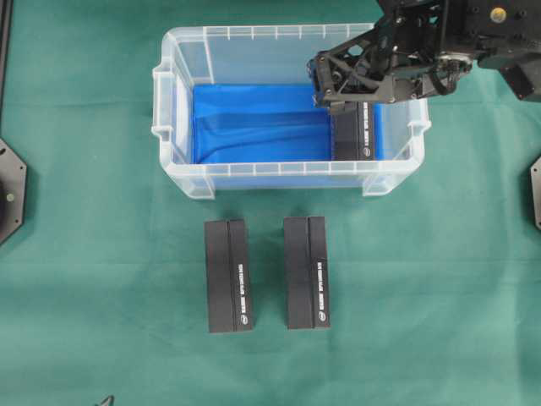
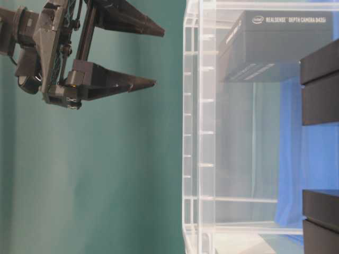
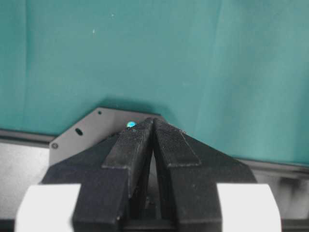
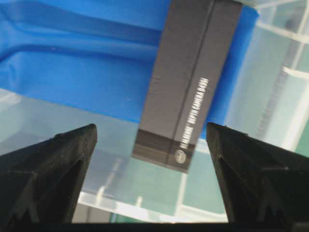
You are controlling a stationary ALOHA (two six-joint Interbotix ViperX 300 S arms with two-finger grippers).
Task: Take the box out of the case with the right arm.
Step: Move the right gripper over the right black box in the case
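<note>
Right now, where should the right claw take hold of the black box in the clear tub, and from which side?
Grip the black box across its two long side faces, coming straight down from above. It lies flat along the tub's right wall, narrow enough to fit between the open right claw fingers, which are still above it.

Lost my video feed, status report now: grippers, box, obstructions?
Right gripper open above black rectangular box in clear plastic case. Left gripper shut, parked. Box untouched; nothing blocks it.
</note>
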